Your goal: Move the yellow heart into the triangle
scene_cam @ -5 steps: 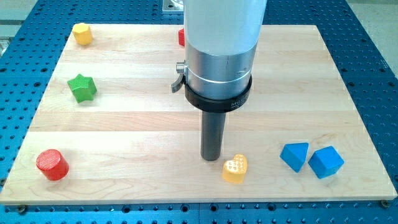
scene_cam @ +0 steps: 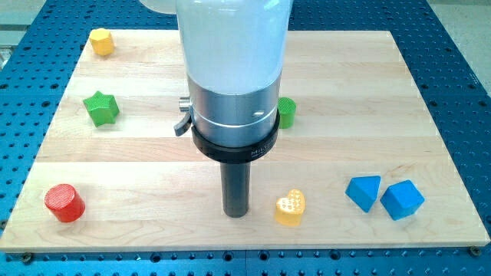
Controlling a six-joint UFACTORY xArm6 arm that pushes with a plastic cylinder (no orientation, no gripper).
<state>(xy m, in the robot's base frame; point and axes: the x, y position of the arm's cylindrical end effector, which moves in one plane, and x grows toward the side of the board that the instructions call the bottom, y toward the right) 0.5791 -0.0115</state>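
Observation:
The yellow heart [scene_cam: 290, 208] lies on the wooden board near the view's bottom, right of centre. The blue triangle [scene_cam: 364, 192] sits to its right, a gap apart. My tip [scene_cam: 235, 214] rests on the board just left of the yellow heart, with a small gap between them. The arm's white and metal body rises above it and hides the board's top middle.
A blue cube [scene_cam: 403, 199] touches the blue triangle's right side. A green block [scene_cam: 286, 112] peeks out right of the arm. A green star [scene_cam: 101, 108] and a yellow block [scene_cam: 102, 41] are at the left, a red cylinder [scene_cam: 64, 203] at bottom left.
My tip has moved to the view's left and slightly down, away from the yellow heart. The green block now shows; the red block at the top is hidden. The heart has not moved.

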